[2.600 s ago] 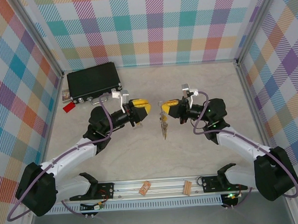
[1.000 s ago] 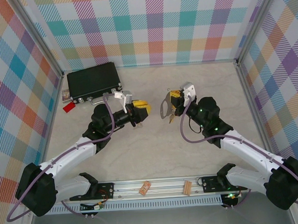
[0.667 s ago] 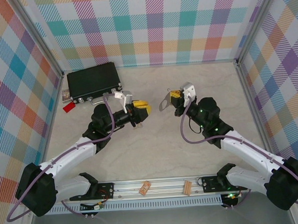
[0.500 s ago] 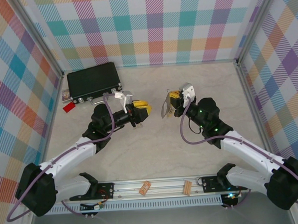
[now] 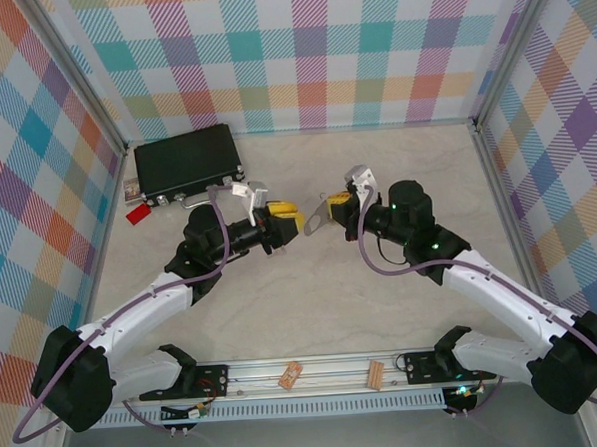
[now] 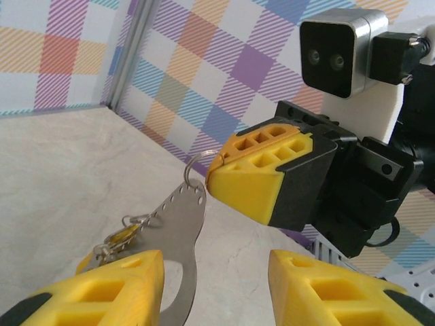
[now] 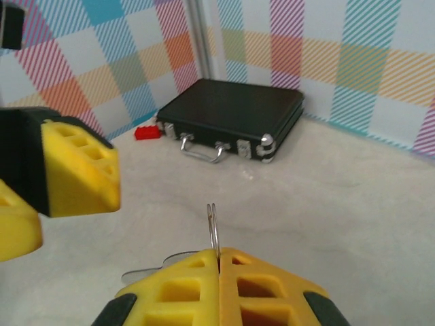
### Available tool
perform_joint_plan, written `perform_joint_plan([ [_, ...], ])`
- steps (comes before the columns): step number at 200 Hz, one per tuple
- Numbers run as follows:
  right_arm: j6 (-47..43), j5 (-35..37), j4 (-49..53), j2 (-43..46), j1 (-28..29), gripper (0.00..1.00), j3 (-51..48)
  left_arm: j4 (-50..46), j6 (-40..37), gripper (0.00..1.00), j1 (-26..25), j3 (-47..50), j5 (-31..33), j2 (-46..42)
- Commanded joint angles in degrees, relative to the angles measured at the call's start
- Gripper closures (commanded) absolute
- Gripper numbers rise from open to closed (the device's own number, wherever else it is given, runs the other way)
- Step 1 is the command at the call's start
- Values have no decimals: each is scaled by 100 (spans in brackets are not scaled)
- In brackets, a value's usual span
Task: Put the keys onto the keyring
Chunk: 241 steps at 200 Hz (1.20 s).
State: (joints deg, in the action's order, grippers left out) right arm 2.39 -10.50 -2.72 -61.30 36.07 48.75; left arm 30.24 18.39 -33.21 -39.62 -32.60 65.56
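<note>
Left wrist view, nearest first: the left gripper [image 6: 216,288] has its fingers spread. The lower end of the keyring [image 6: 181,224] lies in the gap between them, close to one finger, but we cannot tell whether it touches. A yellow-headed key [image 6: 121,236] hangs just beside the keyring's flat grey body; how it is attached is too small to resolve. Beyond it, the right gripper [image 6: 231,178] has its fingers pressed together, pinching the keyring by its thin top ring.

In the top view we note the change. Seconds ago the right gripper held the keyring hanging straight down, well apart from the left gripper. It now presents the keyring slanting down, with the free end pointing into the left fingers. The left arm has hardly moved.

We judge this to be a handover or two-handed brace, with the left gripper closing next. The black case [image 5: 187,161] at the far side plays no part.
</note>
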Motion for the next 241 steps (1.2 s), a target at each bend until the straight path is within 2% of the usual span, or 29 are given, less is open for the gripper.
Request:
perform_joint_plan([
  [1,121,-725,716,-25,-69,100,318,94,-140,56,56,-264,-470,126],
  [28,109,-1060,1159,-150,-156,100,547,227,-234,56,86,-393,-876,431],
  [58,141,-1339,1191,-164,-254,100,608,334,-303,57,174,-505,-1065,763],
  [102,206,-1576,1159,-225,-309,100,653,679,-146,65,198,-642,-1533,1130],
  [138,213,-1729,1135,-264,-337,100,662,805,-74,66,201,-713,-1625,1275],
  [163,209,-1780,1135,-271,-345,100,654,828,-59,70,201,-742,-1655,1310],
  [179,209,-1822,1109,-260,-364,100,660,821,-64,79,201,-766,-1728,1337],
  [222,241,-1952,1048,-242,-408,100,645,791,-25,81,201,-819,-1927,1397],
  [241,275,-1989,1031,-237,-435,100,644,769,-30,87,201,-828,-2009,1409],
])
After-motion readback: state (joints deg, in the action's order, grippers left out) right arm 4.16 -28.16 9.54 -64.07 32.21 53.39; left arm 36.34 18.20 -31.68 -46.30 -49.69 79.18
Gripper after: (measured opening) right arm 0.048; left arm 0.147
